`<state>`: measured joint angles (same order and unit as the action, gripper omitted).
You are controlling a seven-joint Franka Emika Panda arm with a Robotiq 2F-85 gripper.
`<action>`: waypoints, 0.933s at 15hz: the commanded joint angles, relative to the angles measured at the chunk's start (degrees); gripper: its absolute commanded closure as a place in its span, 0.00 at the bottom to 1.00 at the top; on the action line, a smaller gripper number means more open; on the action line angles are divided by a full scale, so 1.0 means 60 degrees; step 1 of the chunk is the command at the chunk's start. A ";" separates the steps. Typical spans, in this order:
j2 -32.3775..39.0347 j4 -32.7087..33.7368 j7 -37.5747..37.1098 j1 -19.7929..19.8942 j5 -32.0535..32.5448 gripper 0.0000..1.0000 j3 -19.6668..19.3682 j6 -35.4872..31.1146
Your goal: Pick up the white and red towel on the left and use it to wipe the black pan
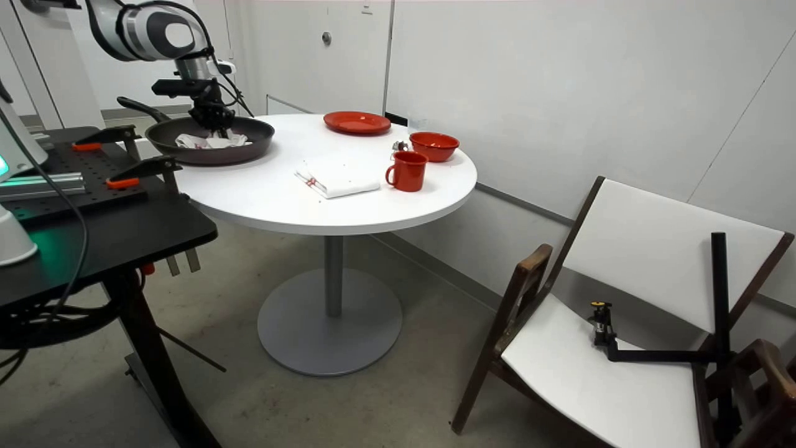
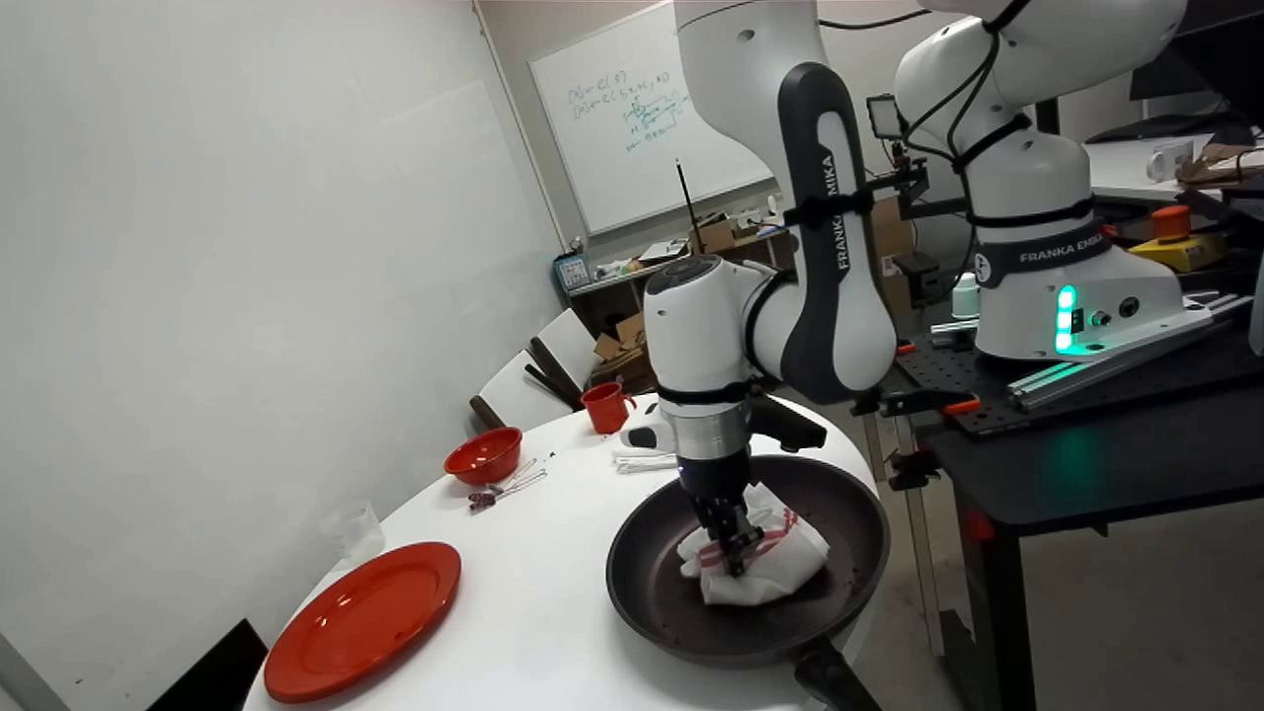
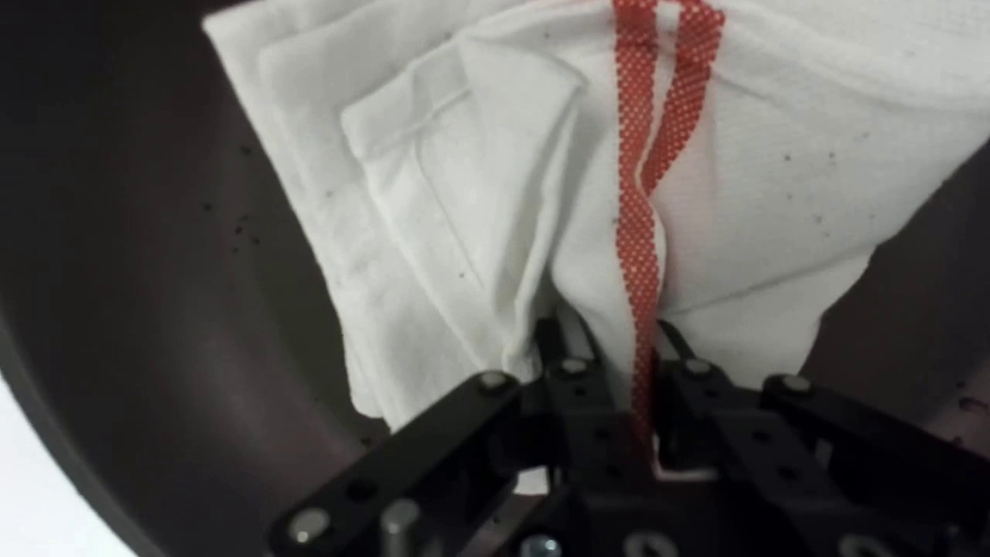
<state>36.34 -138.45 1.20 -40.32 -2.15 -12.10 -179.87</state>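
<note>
Tool around towel, "FRANKA EMIKA" arm

Plain white wall, grey floor. Round white table on grey pedestal, near black desk. Chair (dark wooden frame, white seat and back) beside wall. Whiteboard with green handwriting hangs above cluttered shelf.

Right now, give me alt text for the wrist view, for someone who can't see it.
The gripper, at the bottom, pinches a fold of a white, red-striped towel lying bunched in a dark pan. Dark specks dot both towel and pan. White table shows at the lower-left corner.
</note>
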 commanded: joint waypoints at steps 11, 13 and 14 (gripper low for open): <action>0.1041 0.2844 -0.0006 0.1396 0.2593 0.95 0.0867 0.1978; 0.1112 0.3052 0.0067 0.1351 0.2854 0.95 0.1060 0.2015; 0.1121 0.3125 0.0092 0.1274 0.2997 0.95 0.1174 0.2072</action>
<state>40.86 -123.28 1.24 -32.77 13.04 -7.40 -169.02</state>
